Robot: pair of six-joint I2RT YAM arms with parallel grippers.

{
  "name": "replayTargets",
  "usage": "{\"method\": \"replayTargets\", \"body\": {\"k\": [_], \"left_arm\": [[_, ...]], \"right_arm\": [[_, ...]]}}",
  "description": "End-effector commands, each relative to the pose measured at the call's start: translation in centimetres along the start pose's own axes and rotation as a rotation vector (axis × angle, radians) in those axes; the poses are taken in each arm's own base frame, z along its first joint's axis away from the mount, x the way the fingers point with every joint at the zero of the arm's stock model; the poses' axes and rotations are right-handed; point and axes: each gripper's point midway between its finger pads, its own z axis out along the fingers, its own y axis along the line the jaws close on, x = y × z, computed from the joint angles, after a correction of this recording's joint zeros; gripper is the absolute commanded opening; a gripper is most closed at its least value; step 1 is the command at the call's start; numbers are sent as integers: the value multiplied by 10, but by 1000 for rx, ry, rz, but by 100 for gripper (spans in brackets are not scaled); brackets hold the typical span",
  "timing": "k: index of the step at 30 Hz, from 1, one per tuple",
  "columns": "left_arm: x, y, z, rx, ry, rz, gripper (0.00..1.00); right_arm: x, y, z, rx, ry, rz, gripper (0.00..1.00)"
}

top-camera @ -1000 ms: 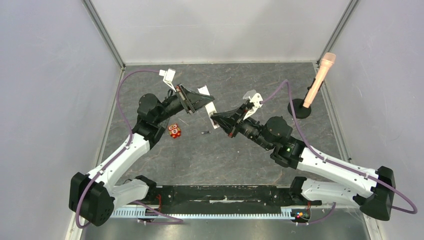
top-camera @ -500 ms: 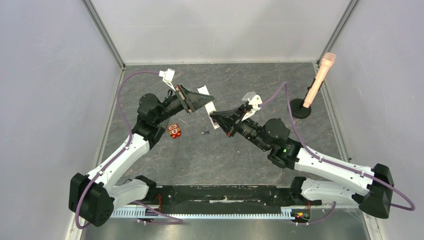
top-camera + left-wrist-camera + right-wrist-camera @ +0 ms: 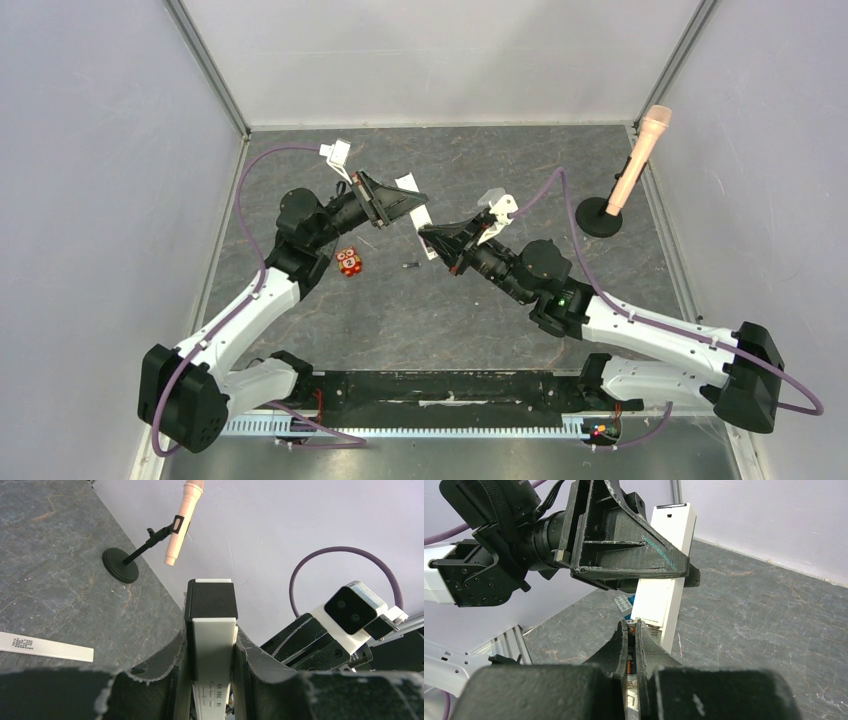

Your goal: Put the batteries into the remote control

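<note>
From above, two robot arms meet over the middle of a dark grey tabletop (image 3: 560, 180). The left tool (image 3: 418, 198) is clamped across the middle of the white remote control (image 3: 423, 217), which is held up off the tabletop. In this view the remote's long axis runs from far to near, leaning slightly right, with a white end showing on either side of the black fingers. The right tool (image 3: 432, 238) has its tip just at the remote's near end. Its grip cannot be made out from above. Only the right wrist view shows it: the fingers are pressed together with nothing between them, and a thin dark battery (image 3: 629, 667), mostly hidden behind them, lies in the remote's open compartment. There the remote stands nearly upright, with one black finger of the left tool crossing its front. The left wrist view alone shows a black section at the remote's outer end, pointing away from the camera, and faint markings on the white part. It also shows a flat white strip (image 3: 45, 647) with a small dark mark lying on the tabletop, cut off at the left edge. A loose battery (image 3: 408, 266), tiny and hard to make out, lies near a red-orange owl toy (image 3: 349, 261), seen only from above. A pink microphone (image 3: 640, 150) stands at the far right.
</note>
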Motion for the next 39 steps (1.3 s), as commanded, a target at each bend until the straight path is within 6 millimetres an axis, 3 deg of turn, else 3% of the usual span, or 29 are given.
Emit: {"method": "replayTargets", "body": {"k": [1,13,25,39], "left_arm": [[-8,-16,0,56,-28,-1,2],[-21,-19,-4,39,-105,18,2],[-20,-19,-5,38,-94,47,2],[-15,-10,-4,6,-73,57,2]], "right_arm": [[-1,-3,1,15,-18,-14,0],[18,-2,-6,7,57,-6,5],[4,1,-3,2,36,4,11],[-15,8,4,-3,15,48,27]]}}
